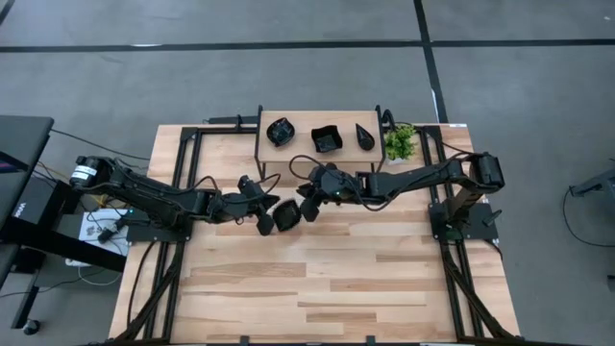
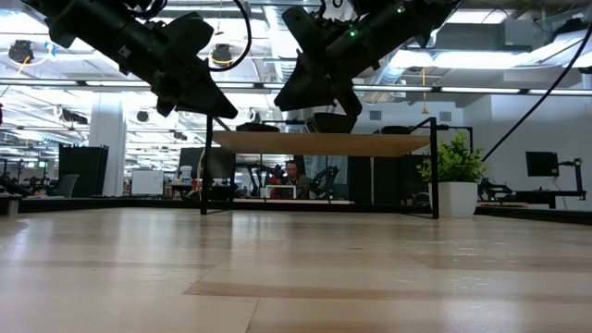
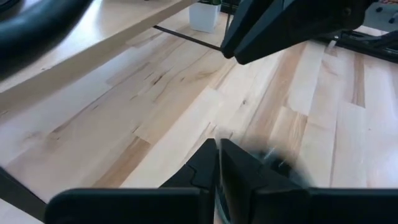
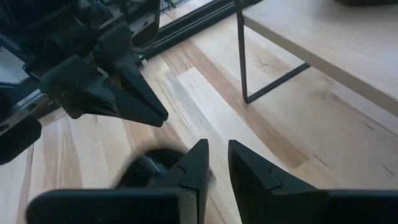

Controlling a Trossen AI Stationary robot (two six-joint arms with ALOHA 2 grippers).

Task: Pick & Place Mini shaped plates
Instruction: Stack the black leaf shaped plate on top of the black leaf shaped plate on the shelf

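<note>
A small glossy black dish hangs above the pale wooden table, just in front of the raised wooden shelf — pinched at its rim by the left gripper. That arm stretches in from the left, wrist tipped down. The right gripper, fingers slightly parted and holding nothing, points in close beside the dish — both are lifted clear of the tabletop.

One camera looked straight down on the whole bench, another sat level at its surface facing the room, and both wrist cameras looked closely past their fingers, each catching the other arm.
</note>
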